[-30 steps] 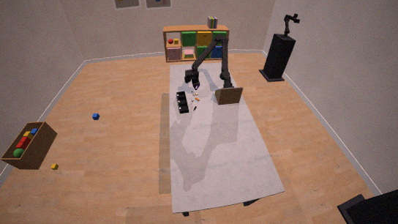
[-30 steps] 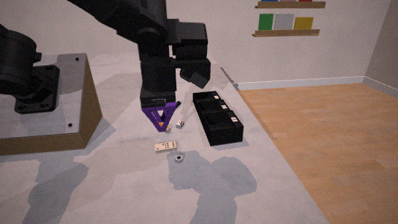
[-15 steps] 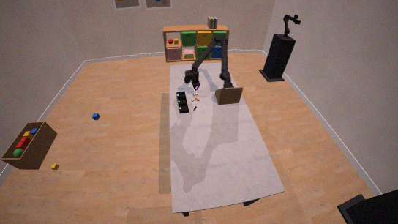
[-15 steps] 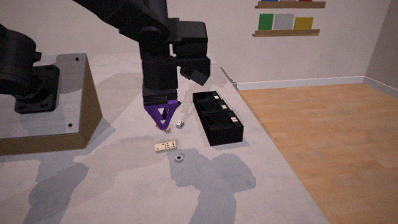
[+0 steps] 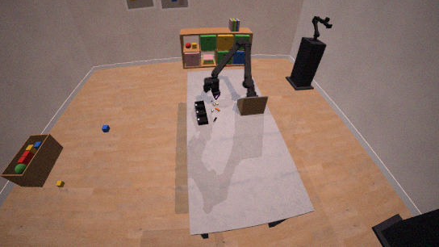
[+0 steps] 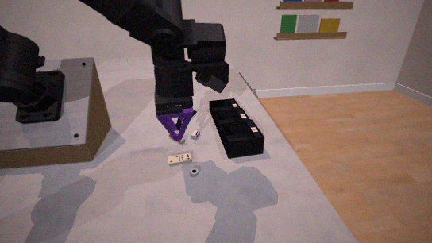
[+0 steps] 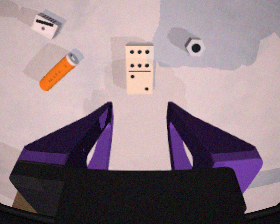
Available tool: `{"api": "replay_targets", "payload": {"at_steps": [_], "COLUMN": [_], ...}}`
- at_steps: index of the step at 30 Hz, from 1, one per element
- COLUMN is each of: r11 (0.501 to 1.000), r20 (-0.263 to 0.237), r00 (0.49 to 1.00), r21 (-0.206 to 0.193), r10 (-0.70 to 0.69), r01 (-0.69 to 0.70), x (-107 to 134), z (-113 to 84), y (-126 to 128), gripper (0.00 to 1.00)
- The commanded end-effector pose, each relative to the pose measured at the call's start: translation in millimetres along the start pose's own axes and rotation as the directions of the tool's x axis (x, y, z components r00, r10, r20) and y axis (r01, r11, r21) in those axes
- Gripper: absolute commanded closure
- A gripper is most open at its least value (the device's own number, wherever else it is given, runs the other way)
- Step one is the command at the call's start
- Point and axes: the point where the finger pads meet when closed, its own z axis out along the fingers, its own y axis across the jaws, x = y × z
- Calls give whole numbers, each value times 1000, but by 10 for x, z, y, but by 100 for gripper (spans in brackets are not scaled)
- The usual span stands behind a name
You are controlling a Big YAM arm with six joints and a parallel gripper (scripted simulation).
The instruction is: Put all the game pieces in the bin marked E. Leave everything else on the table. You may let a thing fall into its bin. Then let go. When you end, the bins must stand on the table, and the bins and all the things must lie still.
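My gripper (image 7: 140, 109) is open with nothing between its purple fingers. It hangs low over the grey table top (image 6: 177, 133), its fingertips pointing down. A cream domino (image 7: 139, 68) lies flat just ahead of the fingertips and also shows in the exterior view (image 6: 179, 158). A white pencil sharpener lies to the left, near the bins (image 6: 195, 134). The black three-compartment bin tray (image 6: 236, 125) stands to the right of the gripper; its white labels are too small to read.
An orange cylinder (image 7: 58, 71) lies left of the domino. A small grey nut (image 7: 193, 46) (image 6: 194, 171) lies to its right. The arm's wooden base block (image 6: 48, 112) stands at the left. The table edge runs just beyond the bin tray.
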Motion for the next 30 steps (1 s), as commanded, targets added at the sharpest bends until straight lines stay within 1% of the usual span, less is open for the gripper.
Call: {"api": "replay_targets", "payload": {"at_steps": [1,2,3,5,6,18,19,20,22,23,24,26,27,29,30], "r11": [1000,1000,1000,1000,1000,1000,1000,1000,1000,1000,1000,1000,1000,1000,1000], "r20": [24,24,6,6,-2,-3,-3,5,5,51,54,46,8,-3,-3], "r00": [1000,1000,1000,1000,1000,1000,1000,1000,1000,999,999,999,1000,1000,1000], "r21": [1,1,-1,-1,-2,-5,-4,-1,-1,7,8,7,0,-4,-3], "r10": [11,11,5,5,-3,-4,-4,4,4,4,6,5,7,-4,-4], "r01": [-11,-11,-5,-5,3,4,4,-4,-4,-4,-7,-6,-7,4,4], "x": [-114,-114,-69,-69,-16,-1,-4,-65,-65,-180,-202,-186,-89,-6,-2], "z": [-58,-58,61,61,120,597,600,585,585,444,436,443,589,635,648], "y": [-48,-48,-36,-36,-10,7,5,-26,-26,-40,-51,-62,-38,5,6], "gripper": [61,61,61,61,61,61,61,61,61,61,61,61,61,61,61]}}
